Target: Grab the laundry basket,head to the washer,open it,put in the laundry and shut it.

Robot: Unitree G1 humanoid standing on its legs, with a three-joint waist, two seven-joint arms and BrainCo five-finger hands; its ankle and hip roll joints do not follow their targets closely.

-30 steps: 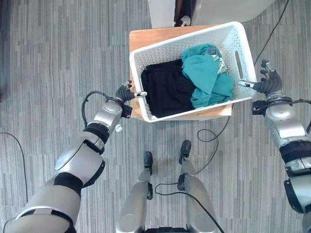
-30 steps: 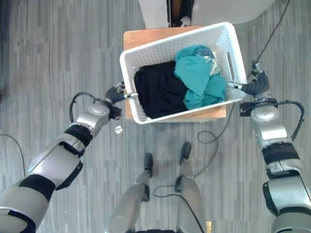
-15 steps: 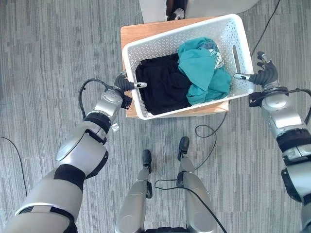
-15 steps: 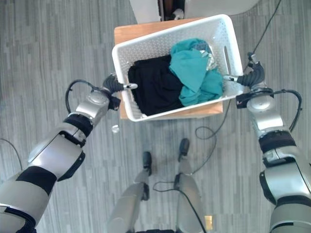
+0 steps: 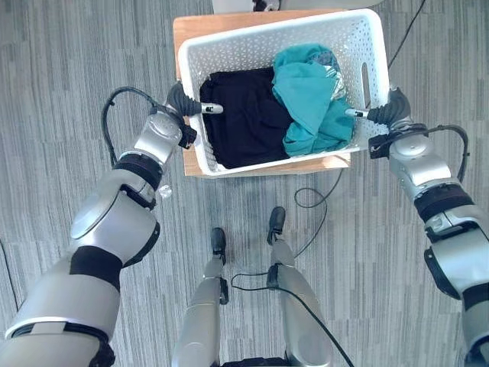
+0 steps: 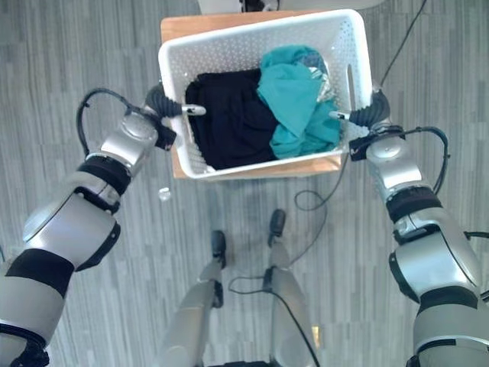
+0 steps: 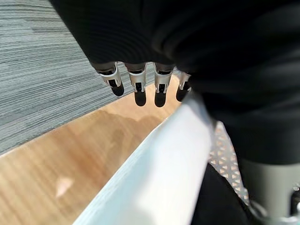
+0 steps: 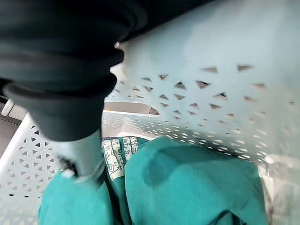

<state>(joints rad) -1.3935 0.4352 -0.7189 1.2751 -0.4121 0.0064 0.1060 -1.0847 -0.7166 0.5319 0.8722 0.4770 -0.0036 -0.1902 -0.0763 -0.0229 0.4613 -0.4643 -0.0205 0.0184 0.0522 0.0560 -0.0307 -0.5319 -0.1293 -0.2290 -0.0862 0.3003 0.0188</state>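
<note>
— Gripping the basket (image 5: 348, 38) on both short ends?
— Not yet, hands just starting to close. Left hand (image 5: 183, 104) hooking the rim at its own side: thumb reaching over the edge into the basket, fingers (image 7: 136, 84) hanging curled down outside the wall, dark tips pointing at the wood below. Not yet pinching the rim between thumb and fingers.
— And the other side?
— Right hand (image 5: 380, 115) pressing against the far short wall, beside the slot handle, thumb poking over the rim onto the inside. Fingers hiding behind the wall there, so not telling how they stand.
— Sitting where, the basket?
— Spanning between the two hands, resting above a small wooden table (image 5: 187, 30), with the table's edge showing just under the left fingers. Not telling whether touching the wood or lifted off it.
— Lying inside?
— Just past the left thumb, black clothes (image 5: 243, 115) filling that half. Just past the right thumb, teal clothes (image 5: 309, 99) heaped against the perforated wall, with a patterned cloth (image 8: 114, 154) tucked in beside the teal.
— Anything beyond?
— Grey striped carpet (image 5: 69, 69) spreading all round the table, past both hands.
</note>
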